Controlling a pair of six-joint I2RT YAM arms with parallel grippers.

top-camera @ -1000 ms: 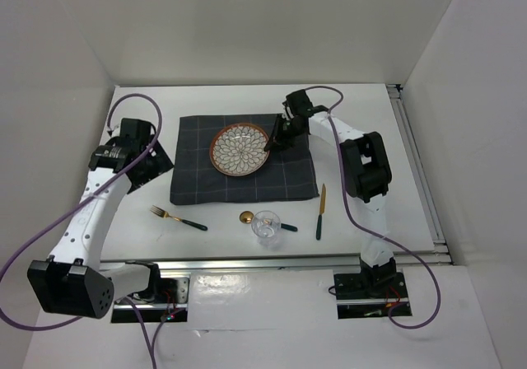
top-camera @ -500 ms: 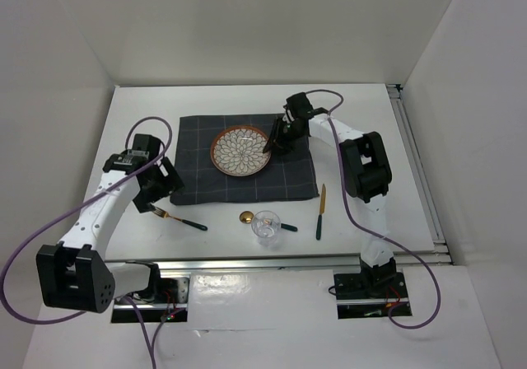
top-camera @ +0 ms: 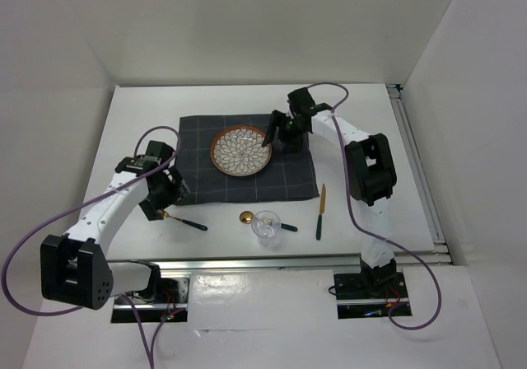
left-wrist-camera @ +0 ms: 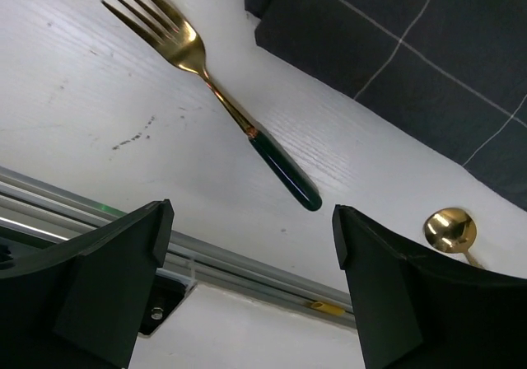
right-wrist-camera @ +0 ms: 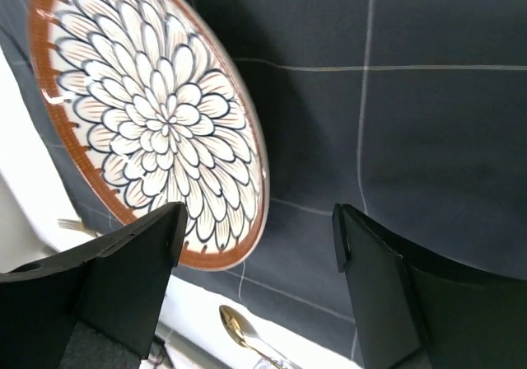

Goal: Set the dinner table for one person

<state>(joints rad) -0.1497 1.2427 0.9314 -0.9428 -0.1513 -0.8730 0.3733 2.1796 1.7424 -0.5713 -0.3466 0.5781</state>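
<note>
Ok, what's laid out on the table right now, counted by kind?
patterned plate: 1
fork: 1
spoon: 1
knife: 1
drinking glass: 1
dark grid-lined cloth: 1
total: 6

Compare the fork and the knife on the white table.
The fork ends in tines; the knife ends in a plain blade. The fork lies slanted left of the glass; the knife lies nearly straight right of it. Both lie on the dinner table, with gold heads and dark handles.
</note>
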